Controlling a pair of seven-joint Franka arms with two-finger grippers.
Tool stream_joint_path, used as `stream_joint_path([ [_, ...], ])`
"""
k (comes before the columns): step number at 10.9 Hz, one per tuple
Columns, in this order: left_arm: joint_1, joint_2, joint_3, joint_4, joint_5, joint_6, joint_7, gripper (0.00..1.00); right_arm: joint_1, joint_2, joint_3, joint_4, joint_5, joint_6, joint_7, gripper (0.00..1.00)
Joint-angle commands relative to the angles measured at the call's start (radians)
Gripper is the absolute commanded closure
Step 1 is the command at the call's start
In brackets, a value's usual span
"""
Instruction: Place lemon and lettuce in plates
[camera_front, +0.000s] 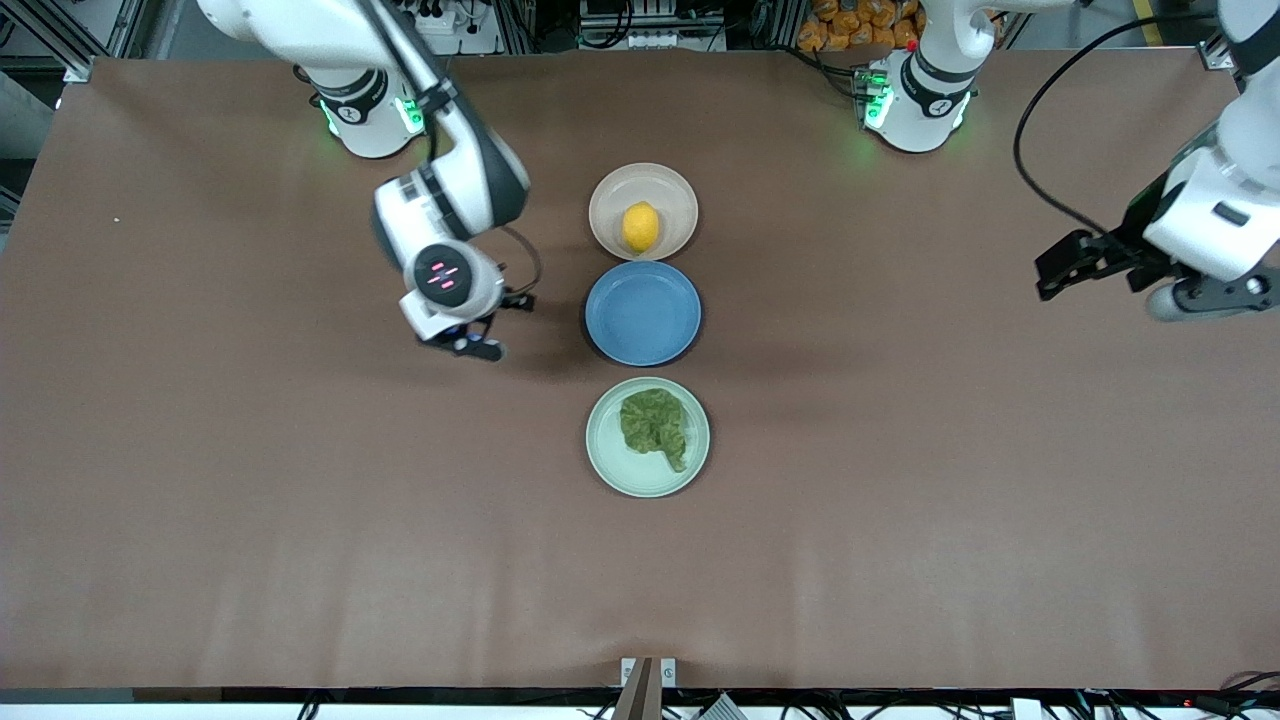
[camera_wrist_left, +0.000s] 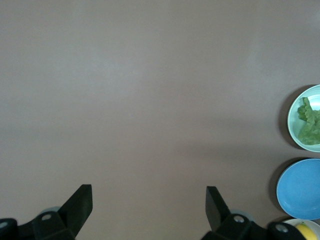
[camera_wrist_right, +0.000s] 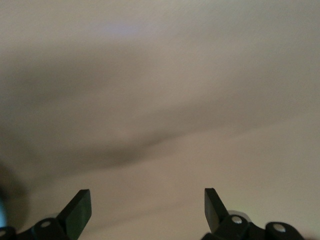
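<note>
Risk looks small from here, since both items already sit in plates and the job seems done. What could still go wrong is a stray sweep: the right gripper (camera_front: 478, 345) hangs low over bare table (camera_front: 250, 480) at middle left of the front frame, just beside the blue plate (camera_front: 643, 313), and a careless retreat across the centre could nudge that plate into its neighbours. Its fingers are spread wide and hold nothing, as the right wrist view shows, with only table between them. The left gripper (camera_front: 1062, 265) waits at the right edge of the front frame, over the table near the left arm's end, fingers likewise wide apart and empty; it is well apart from everything.

The lemon (camera_front: 640, 227), bright yellow and oval, lies in the middle of the beige plate (camera_front: 612, 195) at upper centre of the frame, and could roll if that plate were bumped. The lettuce (camera_front: 655, 423), a crinkled dark green leaf with its stem tail pointing toward the lower edge, rests inside the mint plate (camera_front: 610, 455) at lower centre. The blue plate between them is empty.
</note>
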Motion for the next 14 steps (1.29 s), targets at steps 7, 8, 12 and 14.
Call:
stream_joint_path([
  [7,0.205,-0.03,-0.157,-0.012,0.022,-0.024,0.087,0.0,-0.407,0.038,0.014,-0.103,-0.052,0.258,-0.564,0.0],
  [8,0.205,-0.03,-0.157,-0.001,0.022,-0.039,0.087,0.0,-0.441,0.038,0.014,-0.092,-0.059,0.269,-0.592,0.0],
  [12,0.211,-0.031,-0.159,0.054,0.021,-0.105,0.088,0.0,-0.502,0.031,0.013,-0.067,-0.095,0.293,-0.629,0.0],
  [14,0.213,-0.031,-0.159,0.054,0.021,-0.109,0.088,0.0,-0.536,0.028,0.009,-0.072,-0.143,0.318,-0.631,0.0],
])
